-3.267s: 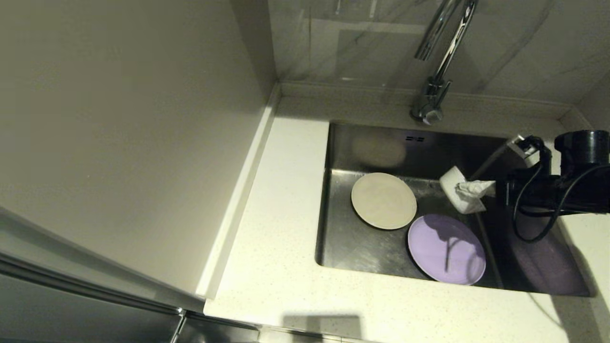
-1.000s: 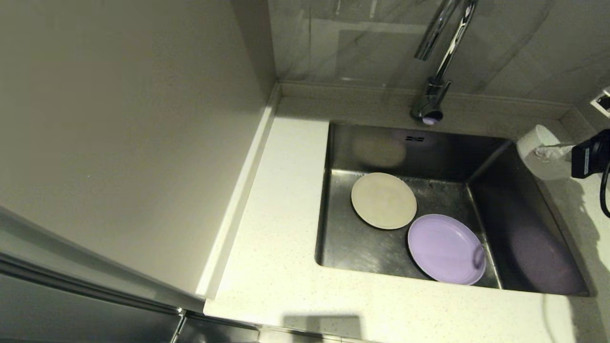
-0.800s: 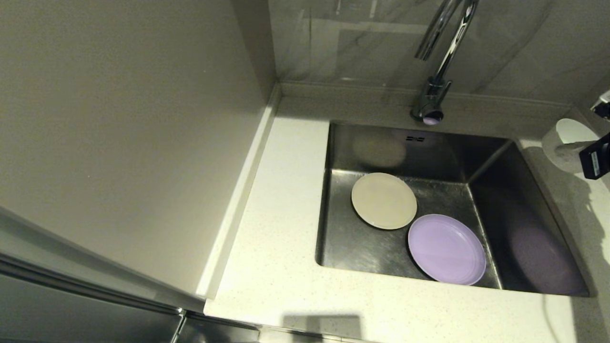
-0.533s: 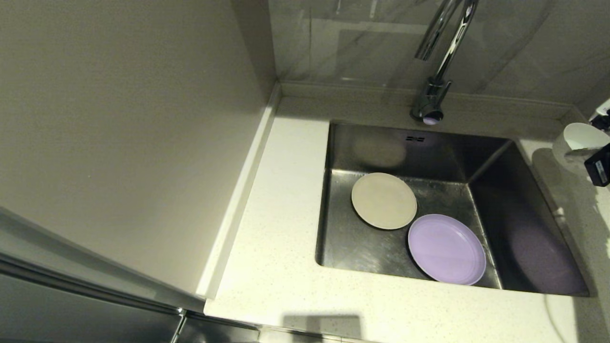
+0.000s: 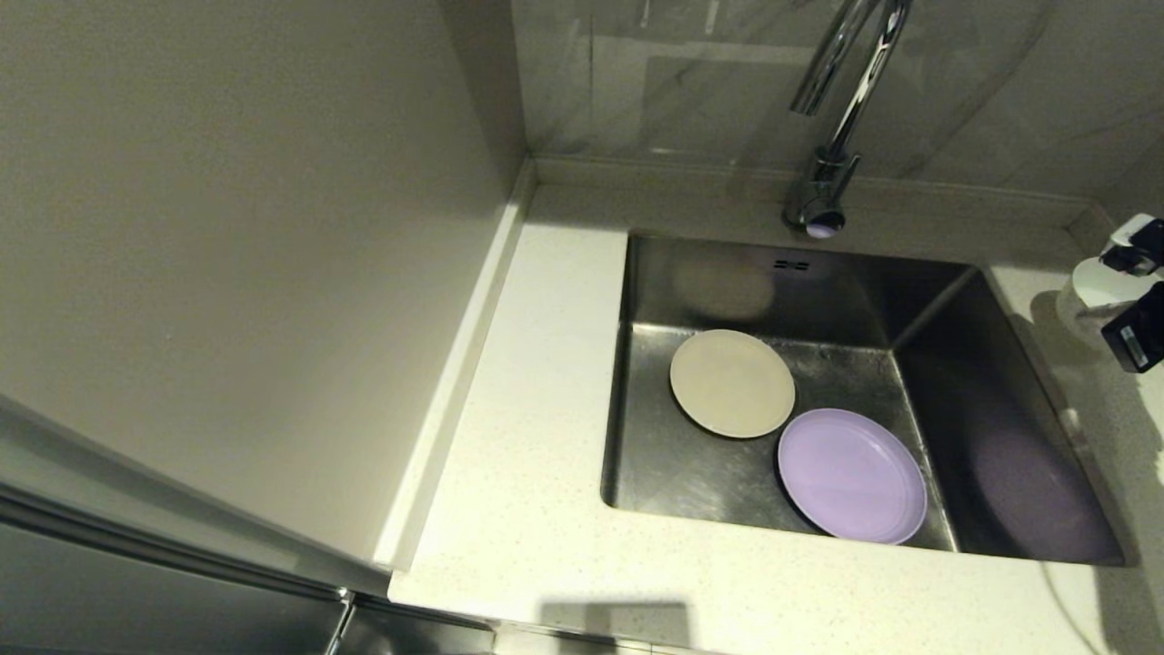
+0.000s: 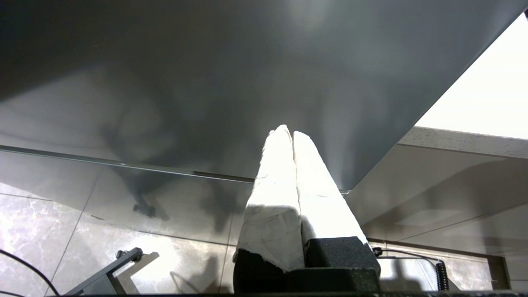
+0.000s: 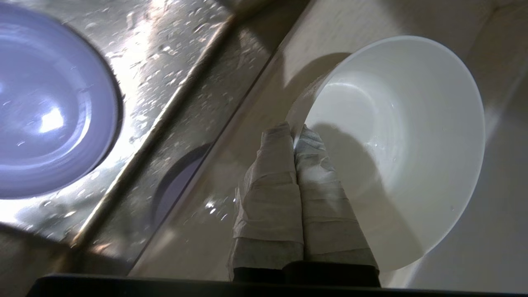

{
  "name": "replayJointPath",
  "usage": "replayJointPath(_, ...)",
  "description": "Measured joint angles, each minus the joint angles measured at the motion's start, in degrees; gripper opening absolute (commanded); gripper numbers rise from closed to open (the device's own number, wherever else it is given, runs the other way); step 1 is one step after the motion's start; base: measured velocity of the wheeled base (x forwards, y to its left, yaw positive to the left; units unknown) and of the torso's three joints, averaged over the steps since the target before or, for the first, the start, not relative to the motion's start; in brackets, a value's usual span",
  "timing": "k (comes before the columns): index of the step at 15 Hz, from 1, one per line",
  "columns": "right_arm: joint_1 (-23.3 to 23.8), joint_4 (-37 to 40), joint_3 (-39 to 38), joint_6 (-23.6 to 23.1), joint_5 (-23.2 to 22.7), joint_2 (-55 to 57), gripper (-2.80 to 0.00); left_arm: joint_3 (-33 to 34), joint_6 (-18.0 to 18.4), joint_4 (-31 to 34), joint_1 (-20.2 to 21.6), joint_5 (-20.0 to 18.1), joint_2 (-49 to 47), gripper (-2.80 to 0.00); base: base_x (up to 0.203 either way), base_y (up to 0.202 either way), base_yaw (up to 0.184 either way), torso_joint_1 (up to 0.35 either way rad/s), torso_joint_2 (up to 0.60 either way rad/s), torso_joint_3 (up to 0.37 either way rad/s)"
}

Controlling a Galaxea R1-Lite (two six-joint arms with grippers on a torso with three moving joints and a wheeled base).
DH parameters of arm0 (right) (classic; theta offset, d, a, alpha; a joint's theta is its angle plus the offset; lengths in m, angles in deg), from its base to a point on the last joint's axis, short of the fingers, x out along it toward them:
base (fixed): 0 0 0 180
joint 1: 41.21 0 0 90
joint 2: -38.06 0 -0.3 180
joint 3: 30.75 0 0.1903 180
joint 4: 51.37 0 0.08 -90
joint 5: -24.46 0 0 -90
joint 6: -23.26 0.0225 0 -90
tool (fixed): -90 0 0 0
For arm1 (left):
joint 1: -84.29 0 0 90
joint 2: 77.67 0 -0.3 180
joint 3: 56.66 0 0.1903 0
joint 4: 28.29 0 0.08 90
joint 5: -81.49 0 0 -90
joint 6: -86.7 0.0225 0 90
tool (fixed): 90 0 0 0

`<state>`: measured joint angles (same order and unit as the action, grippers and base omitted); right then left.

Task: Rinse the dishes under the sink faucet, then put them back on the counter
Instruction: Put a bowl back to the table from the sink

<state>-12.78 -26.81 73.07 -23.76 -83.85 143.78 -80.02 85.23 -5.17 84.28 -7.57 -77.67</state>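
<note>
The small white bowl [image 7: 396, 140] is round, smooth and glossy, with a few water drops on its inner wall. It sits over the speckled off-white bench [image 5: 546, 509] to the right of the sink [image 5: 709, 473], near the back corner. The right hand [image 7: 295, 132], its fingers wrapped in pale tape, is closed tight on the bowl's rim, one finger inside and one outside; in the head view it shows at the right edge [image 5: 1123, 305].

In the steel sink, whose floor is wet and beaded with drops, lie the other two dishes. The cream-beige plate [image 5: 732, 382] lies flat toward the back left, and the larger lilac plate [image 5: 852, 475] lies toward the front right, their rims just touching. The chrome faucet [image 5: 832, 127] rises behind the sink.

The left hand [image 6: 292, 134] is parked below the bench edge, its taped fingers pressed together and empty.
</note>
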Motion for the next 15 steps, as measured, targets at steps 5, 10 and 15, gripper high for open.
replayJointPath(5,-3.9,-2.4,9.7,0.2,10.1,6.5,-2.80,0.0,0.0,0.0,0.0,0.0,0.0,-2.80,0.000,0.000,0.000,0.000,0.00,0.000)
replayJointPath(10,-5.1,-9.3,17.4,0.4,14.4,14.6,-2.80,0.0,0.0,0.0,0.0,0.0,0.0,-2.80,0.000,0.000,0.000,0.000,0.00,0.000)
replayJointPath(15,-5.3,-9.3,23.2,0.5,14.9,19.2,-2.80,0.0,0.0,0.0,0.0,0.0,0.0,-2.80,0.000,0.000,0.000,0.000,0.00,0.000)
